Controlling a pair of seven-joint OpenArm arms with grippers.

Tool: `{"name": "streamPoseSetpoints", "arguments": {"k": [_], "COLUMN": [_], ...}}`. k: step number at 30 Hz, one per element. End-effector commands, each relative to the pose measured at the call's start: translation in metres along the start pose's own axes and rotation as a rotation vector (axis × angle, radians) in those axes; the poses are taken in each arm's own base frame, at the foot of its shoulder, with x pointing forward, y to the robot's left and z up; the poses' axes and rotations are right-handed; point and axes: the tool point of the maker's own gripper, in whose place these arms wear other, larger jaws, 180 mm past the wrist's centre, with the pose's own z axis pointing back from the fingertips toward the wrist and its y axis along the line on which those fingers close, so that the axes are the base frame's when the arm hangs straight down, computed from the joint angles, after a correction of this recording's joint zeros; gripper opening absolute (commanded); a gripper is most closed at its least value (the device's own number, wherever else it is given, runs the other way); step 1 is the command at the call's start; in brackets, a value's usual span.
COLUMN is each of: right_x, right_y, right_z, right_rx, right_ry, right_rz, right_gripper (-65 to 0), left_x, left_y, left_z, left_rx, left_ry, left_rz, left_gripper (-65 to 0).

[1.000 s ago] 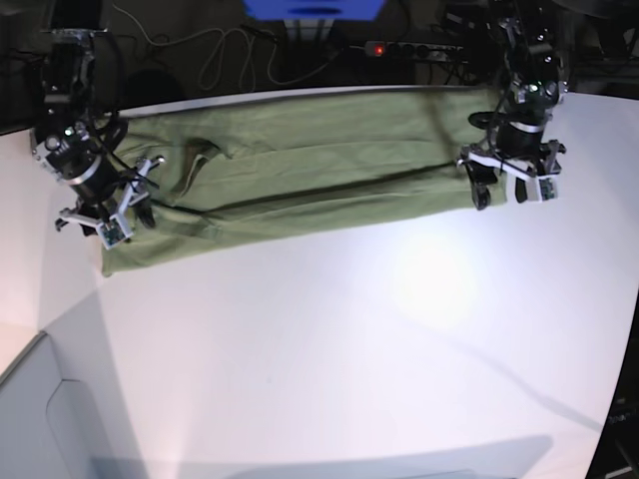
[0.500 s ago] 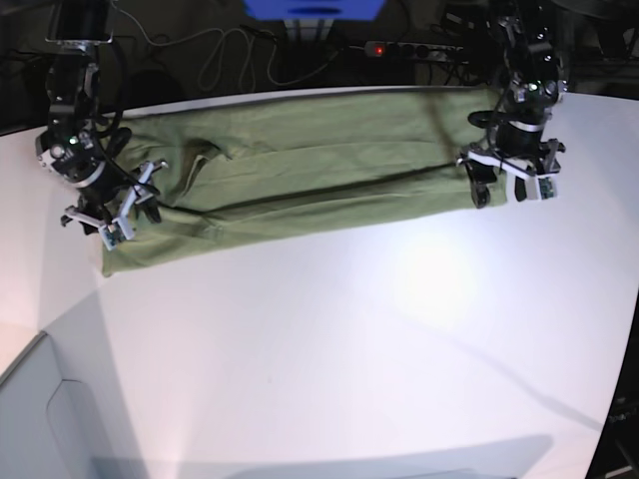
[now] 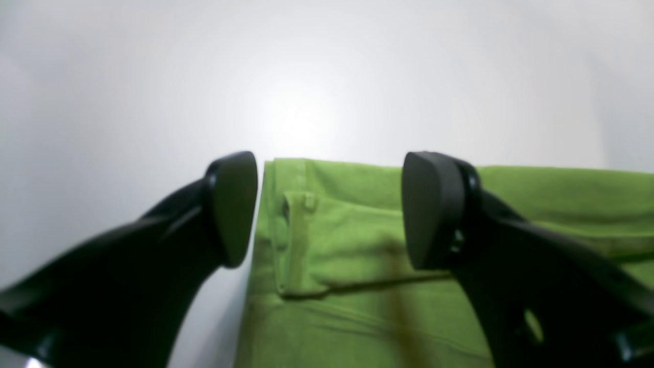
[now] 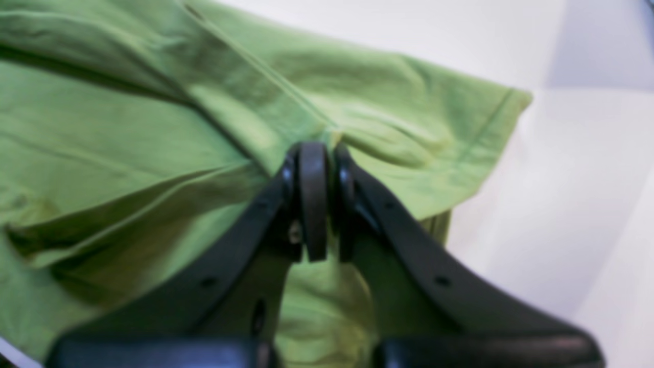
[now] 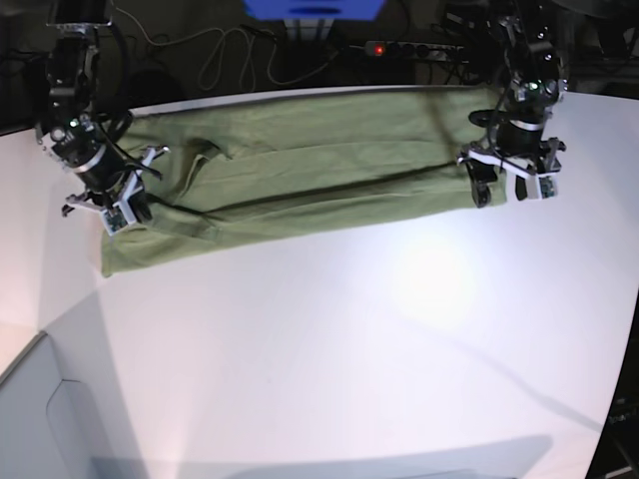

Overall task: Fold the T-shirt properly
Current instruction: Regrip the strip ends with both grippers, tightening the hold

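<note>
The olive-green T-shirt (image 5: pixel 319 170) lies as a long folded band across the far part of the white table (image 5: pixel 349 349). At its left end in the base view, my right gripper (image 5: pixel 125 212) pinches the cloth. The right wrist view shows that gripper (image 4: pixel 322 153) shut, with a raised fold of the T-shirt (image 4: pixel 127 138) pinched at its tips near a hemmed corner. At the band's right end my left gripper (image 5: pixel 504 190) hangs open. In the left wrist view its fingers straddle the hemmed corner, left gripper (image 3: pixel 327 204) well above the T-shirt (image 3: pixel 562 194), one fingertip (image 3: pixel 235 204) over bare table.
Behind the table's far edge lie a power strip (image 5: pixel 414 47) with a red light, loose cables (image 5: pixel 220 55) and a blue object (image 5: pixel 315 8). A grey panel (image 5: pixel 50 419) borders the table at the lower left.
My right gripper has shifted slightly toward the far side on the shirt's left end and closed on a fold of cloth. The left gripper has stayed still and open.
</note>
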Motion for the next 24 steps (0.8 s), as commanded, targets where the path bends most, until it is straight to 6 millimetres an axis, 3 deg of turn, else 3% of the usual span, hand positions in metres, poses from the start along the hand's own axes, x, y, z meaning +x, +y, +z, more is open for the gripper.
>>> {"name": "streamPoseSetpoints", "arguments": {"k": [1,8,13,20,24], "right_x": [0.009,-0.005,-0.008,-0.016,-0.008], "right_y": [-0.003,0.004,-0.002,0.001,-0.004], "right_z": [0.005,0.011,0.013,0.016,0.025], "right_rx": [0.003,0.021,0.015,0.024,-0.009], "right_ry": [-0.038,-0.034,-0.019,-0.004,-0.037], "right_rz": [0.017,0.014,0.033,0.029,0.017], "right_gripper": [-64.9,-64.9,-63.2,-35.6,-29.0], "left_x": [0.014,0.014,0.013,0.009,0.008], "left_y": [-0.001,0.000,-0.001,0.000,0.001], "left_z": [0.002,0.002,0.002,0.004,0.004], "left_rx": [-0.006,-0.005,-0.005,-0.002,0.000], "left_ry": [-0.047,-0.047,-0.046,-0.035,-0.033], "left_rz": [-0.008,-0.007,-0.005,-0.007,-0.007], "left_gripper": [-22.2,-22.2,-22.2,-22.2,-22.2]}}
